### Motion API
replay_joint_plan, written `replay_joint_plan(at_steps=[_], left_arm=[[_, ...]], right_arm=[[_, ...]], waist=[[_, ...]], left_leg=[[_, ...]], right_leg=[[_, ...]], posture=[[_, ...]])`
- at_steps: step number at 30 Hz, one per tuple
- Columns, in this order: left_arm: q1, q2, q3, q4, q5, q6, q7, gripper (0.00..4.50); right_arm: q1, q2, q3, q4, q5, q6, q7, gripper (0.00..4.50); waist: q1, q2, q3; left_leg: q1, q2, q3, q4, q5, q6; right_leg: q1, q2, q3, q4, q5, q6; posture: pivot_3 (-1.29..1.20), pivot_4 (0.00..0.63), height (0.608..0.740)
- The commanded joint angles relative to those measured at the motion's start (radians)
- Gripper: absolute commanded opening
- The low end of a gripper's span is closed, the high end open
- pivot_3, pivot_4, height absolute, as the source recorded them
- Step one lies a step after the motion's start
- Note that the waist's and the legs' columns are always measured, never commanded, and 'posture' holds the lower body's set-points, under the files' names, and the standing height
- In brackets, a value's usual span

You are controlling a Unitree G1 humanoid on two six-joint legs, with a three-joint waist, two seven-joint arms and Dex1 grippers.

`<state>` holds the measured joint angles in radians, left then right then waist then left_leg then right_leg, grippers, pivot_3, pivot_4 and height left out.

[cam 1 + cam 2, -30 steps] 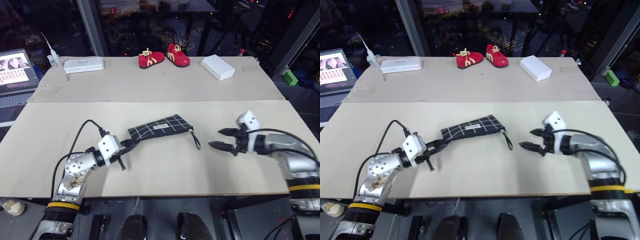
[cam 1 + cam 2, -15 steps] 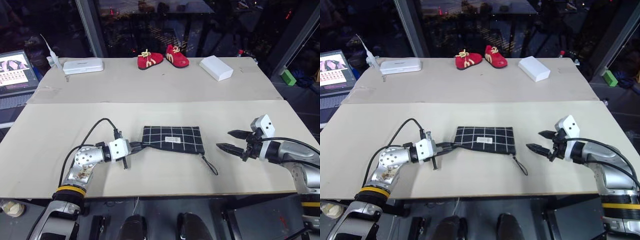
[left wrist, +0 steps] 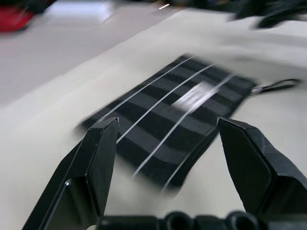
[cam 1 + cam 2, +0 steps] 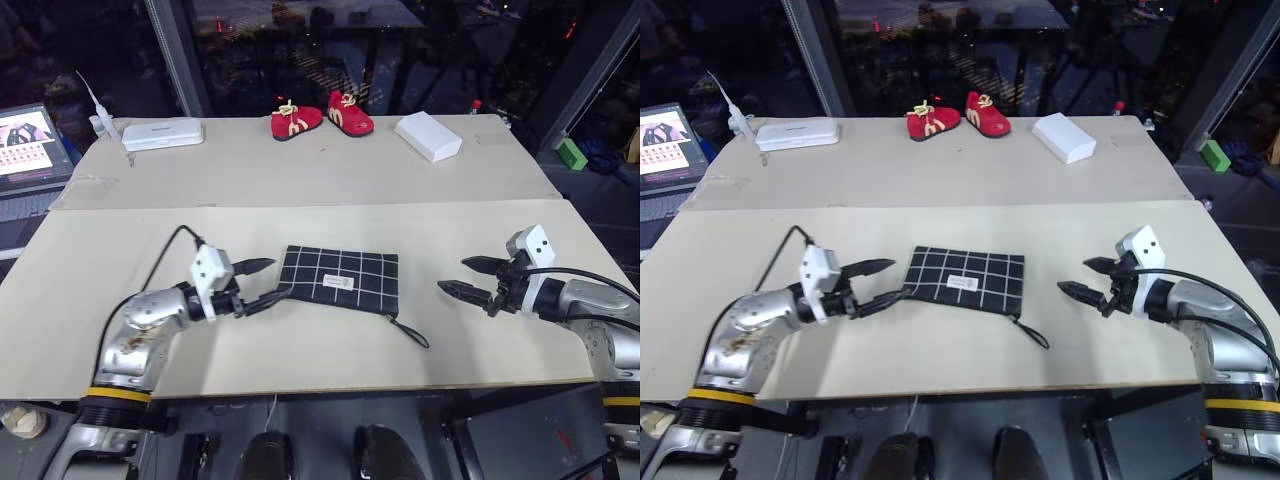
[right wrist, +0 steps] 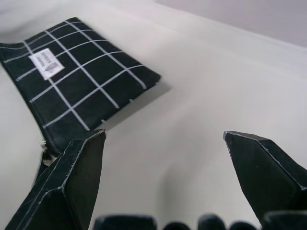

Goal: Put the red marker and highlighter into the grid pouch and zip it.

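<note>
Release done: my left gripper (image 4: 262, 281) just let go of grid pouch (image 4: 338, 279), now spread beside it; my right gripper (image 4: 474, 277) spread, empty. Pouch looks zipped.

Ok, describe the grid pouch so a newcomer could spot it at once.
On the near beige tabletop, midway between the left gripper and the right gripper, lies the grid pouch. It is flat, black with thin white grid lines, a small white label and a black pull cord.
</note>
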<state>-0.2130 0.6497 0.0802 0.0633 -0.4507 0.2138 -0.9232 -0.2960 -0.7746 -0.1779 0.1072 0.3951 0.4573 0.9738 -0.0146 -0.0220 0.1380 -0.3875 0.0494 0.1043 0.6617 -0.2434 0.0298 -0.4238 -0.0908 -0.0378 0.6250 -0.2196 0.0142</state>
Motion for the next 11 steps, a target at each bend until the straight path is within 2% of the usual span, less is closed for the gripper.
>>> replay_joint_plan(at_steps=[1, 5, 11], left_arm=[[0.100, 0.048, 0.122, -0.020, 0.021, 0.054, 0.094, 3.55], [0.166, 0.049, 0.217, -0.032, 0.013, 0.052, 0.149, 3.55], [0.159, 0.012, 0.253, -0.059, 0.002, 0.045, 0.200, 3.55]], right_arm=[[0.000, -0.001, -0.042, 0.034, -0.011, -0.061, -0.022, 4.36], [0.003, 0.013, -0.059, 0.052, 0.008, -0.067, -0.036, 4.36], [-0.009, 0.045, -0.032, 0.070, -0.012, -0.077, -0.047, 4.36]], waist=[[-0.001, 0.000, 0.000], [0.003, 0.000, 0.000], [0.015, 0.000, 0.000]], left_leg=[[0.000, 0.000, -0.002, 0.000, 0.000, 0.000], [-0.001, 0.000, -0.004, 0.000, 0.000, 0.000], [0.000, 0.000, -0.005, 0.000, 0.000, 0.000]], right_leg=[[0.000, 0.000, 0.000, 0.000, 0.000, -0.001], [-0.001, -0.001, 0.000, -0.001, 0.002, -0.004], [0.001, -0.002, 0.000, -0.001, 0.002, -0.005]], posture=[[0.00, 0.150, 0.740], [0.00, 0.150, 0.740], [0.00, 0.150, 0.740]])
